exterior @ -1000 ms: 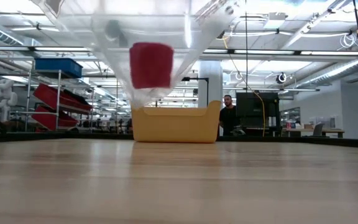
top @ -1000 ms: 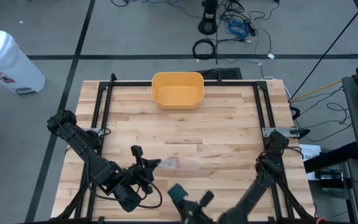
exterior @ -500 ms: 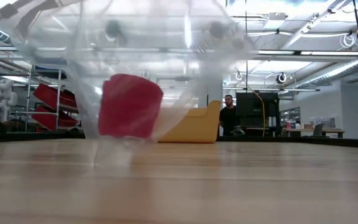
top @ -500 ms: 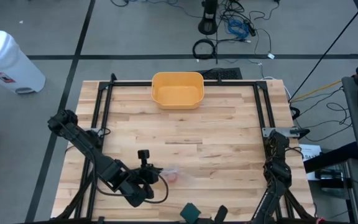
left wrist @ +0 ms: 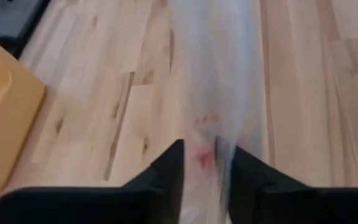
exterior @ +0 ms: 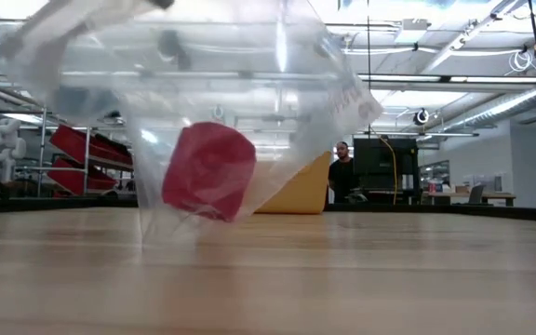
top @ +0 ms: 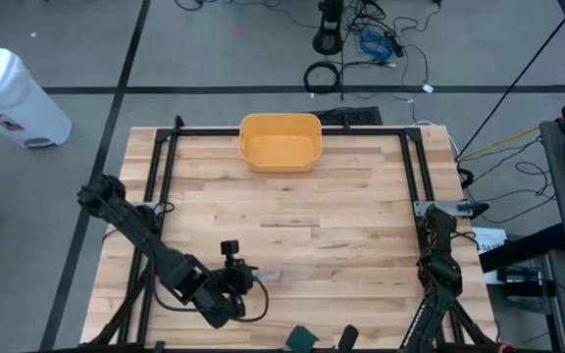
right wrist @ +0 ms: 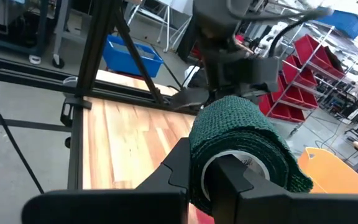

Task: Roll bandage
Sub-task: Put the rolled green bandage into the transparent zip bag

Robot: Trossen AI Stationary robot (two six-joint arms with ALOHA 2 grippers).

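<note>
A clear plastic bag with a red bandage roll inside sits near the table's front, its bottom on the wood. My left gripper stands at the bag's upper end. In the left wrist view its fingers are apart, with the film running between them. My right gripper, at the near edge, is shut on a dark green bandage roll. My left gripper has the bag's upper part between its two spread fingers, coming at it slanting down from the near left. Whether the fingers touch the film, I cannot tell. My right gripper holds the green roll with one finger in its white hollow core and the other finger outside against the wound cloth. The roll is lifted clear of the table, with its axis along the fingers.
A yellow bin stands at the table's far edge, in the middle. Black frame rails run along the left, right and far sides. Bare wood lies between the bin and the bag.
My left gripper has sunk and tipped toward the table, drawing in toward the near edge. The bag, which hung clear, now has its bottom on the wood, and the red roll has come down with it and tipped. My right gripper has drawn back toward the near edge.
</note>
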